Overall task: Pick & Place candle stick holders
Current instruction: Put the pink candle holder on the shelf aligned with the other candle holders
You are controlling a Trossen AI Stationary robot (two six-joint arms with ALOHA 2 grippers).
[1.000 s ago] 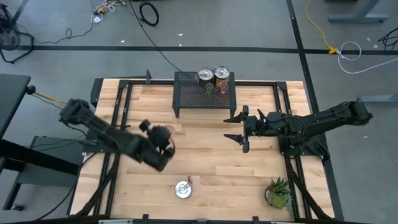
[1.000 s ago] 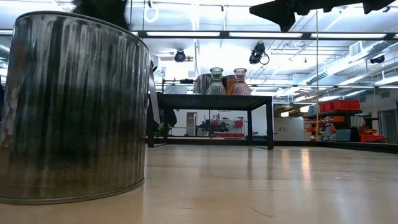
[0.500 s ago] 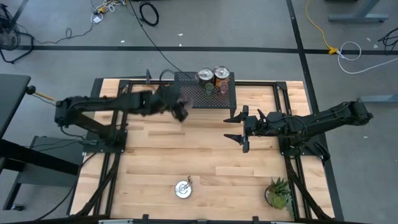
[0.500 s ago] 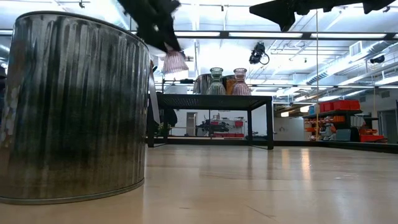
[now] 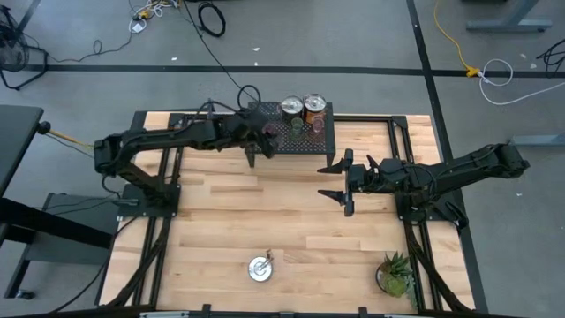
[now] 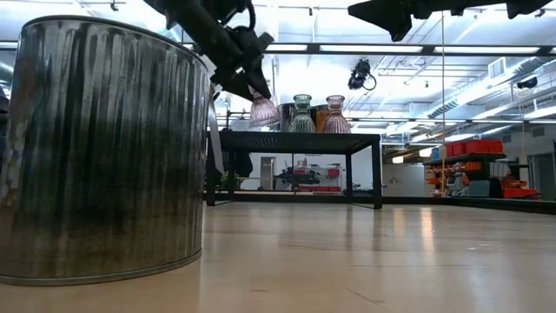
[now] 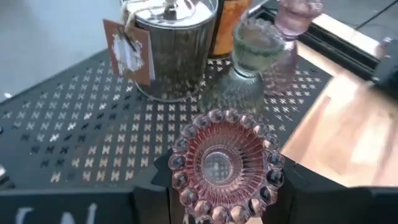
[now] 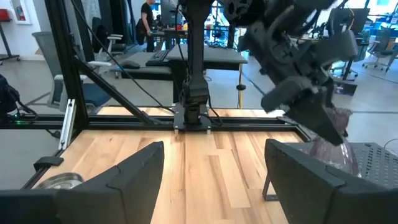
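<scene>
Swinging across from the near-left part of the table, where it was a second ago, the left arm now reaches over the left end of the black mesh rack [image 5: 291,131] at the table's far edge. Half a second ago it was just short of the rack; now the left gripper [image 5: 257,141] hangs above the rack's left front corner, arm stretched long and nearly level from its base at the left. Its jaws are clamped on a pinkish-brown glass holder [image 7: 219,167], which the wrist view shows from above as a round cup ringed with beads, with the mesh deck close beneath. From table height the same cup shows as ribbed pink glass, flaring downward, held just above the deck.

On the rack behind it stand the other holders: a silver tin holder [image 7: 171,46] with a paper tag, an orange-copper bodied holder [image 5: 314,108] with a shiny round top, an olive-green cup [image 7: 257,46] and a second pinkish cup [image 7: 295,15], all grouped toward the rack's middle and right. One more silver-topped holder [image 5: 259,268] sits alone near the table's front edge, unmoved, filling the left of the low view.

Further right, the right arm is unchanged: the right gripper [image 5: 337,182] waits over the table right of centre, pointing left, its fingers apart and holding nothing. A spiky green potted plant [image 5: 395,272] stands at the near-right corner.
</scene>
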